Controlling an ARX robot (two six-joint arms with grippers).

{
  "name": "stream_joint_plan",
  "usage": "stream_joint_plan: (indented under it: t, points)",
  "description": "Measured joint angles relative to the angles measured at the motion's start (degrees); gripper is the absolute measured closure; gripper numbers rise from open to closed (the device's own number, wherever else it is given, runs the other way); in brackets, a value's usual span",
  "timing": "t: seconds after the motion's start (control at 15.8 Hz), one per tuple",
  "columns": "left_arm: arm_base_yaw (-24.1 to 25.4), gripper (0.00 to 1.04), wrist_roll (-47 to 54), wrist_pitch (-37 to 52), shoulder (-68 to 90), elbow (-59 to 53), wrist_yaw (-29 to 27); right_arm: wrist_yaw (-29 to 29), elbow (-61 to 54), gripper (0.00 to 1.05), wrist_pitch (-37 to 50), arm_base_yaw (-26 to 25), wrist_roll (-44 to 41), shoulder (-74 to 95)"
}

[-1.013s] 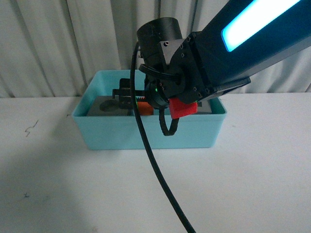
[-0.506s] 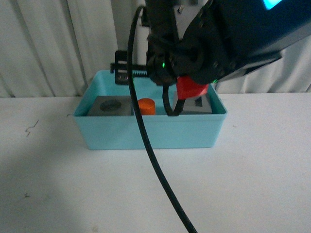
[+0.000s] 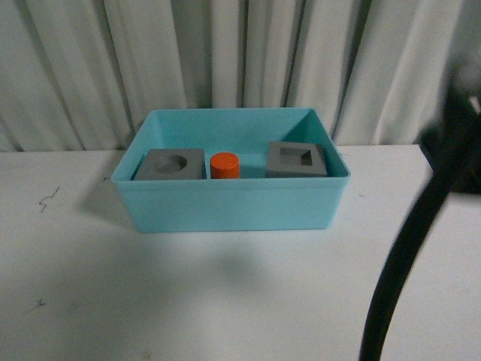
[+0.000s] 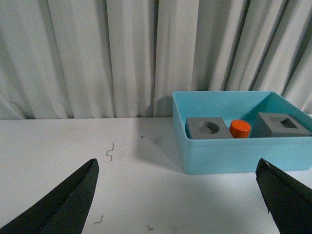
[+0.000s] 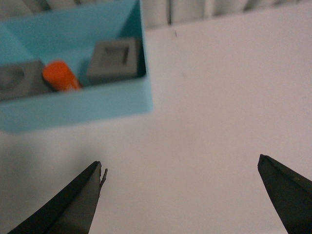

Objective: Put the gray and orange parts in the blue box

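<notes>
From the front, the blue box (image 3: 229, 201) sits on the white worktop (image 3: 225, 301), close to the pleated curtain (image 3: 225, 53) behind it. Inside the box, the gray cube with the round recess (image 3: 173, 164) lies at the left end, the orange cylinder (image 3: 225, 165) just beside it, and the gray cube with the square recess (image 3: 296, 159) at the right end, a little apart from the cylinder. A blurred black cable (image 3: 409, 248) crosses the foreground to the right of the box without covering it. Small dark scuffs (image 3: 47, 200) mark the worktop left of the box.

From the left wrist, the left gripper (image 4: 178, 195) hangs with its fingers (image 4: 68, 202) spread wide and empty, over bare worktop short of the box (image 4: 234, 156); all three parts show inside.

From the right wrist, the right gripper (image 5: 183, 195) likewise has its fingers (image 5: 73, 204) splayed and empty, off to the side of the box (image 5: 78, 112), nothing between.
</notes>
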Motion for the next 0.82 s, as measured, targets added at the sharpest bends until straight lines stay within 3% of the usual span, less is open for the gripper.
stream_joint_plan:
  t: [0.13,0.19,0.25,0.38,0.57,0.63,0.7,0.82]
  points:
    - [0.00,0.07,0.00,0.04,0.00,0.00,0.02,0.72,-6.95,0.06,-4.66,1.03,4.52,-8.26]
    - [0.00,0.07,0.00,0.00,0.00,0.00,0.02,2.69,-8.44,0.10,5.51,0.68,3.34,-7.54]
    - [0.00,0.07,0.00,0.02,0.00,0.00,0.15,3.37,-14.23,0.23,22.23,-1.03,-2.93,-7.93]
    - [0.00,0.07,0.00,0.00,0.00,0.00,-0.11,0.28,-23.50,0.44,35.39,-5.81,-12.81,-13.31]
    - [0.00,0.07,0.02,0.00,0.00,0.00,0.02,-5.92,-26.64,0.81,32.94,-11.91,-17.20,-22.73]
    - [0.00,0.07,0.00,0.00,0.00,0.00,0.02,-8.09,-28.35,0.97,30.49,-14.12,-17.64,-25.62]
    - [0.00,0.07,0.00,-0.02,0.00,0.00,0.02,-9.75,-29.03,1.03,28.96,-15.78,-18.18,-28.85]
    - [0.00,0.07,0.02,0.00,0.00,0.00,0.02,-12.41,-30.34,1.03,25.03,-18.53,-18.21,-34.25]
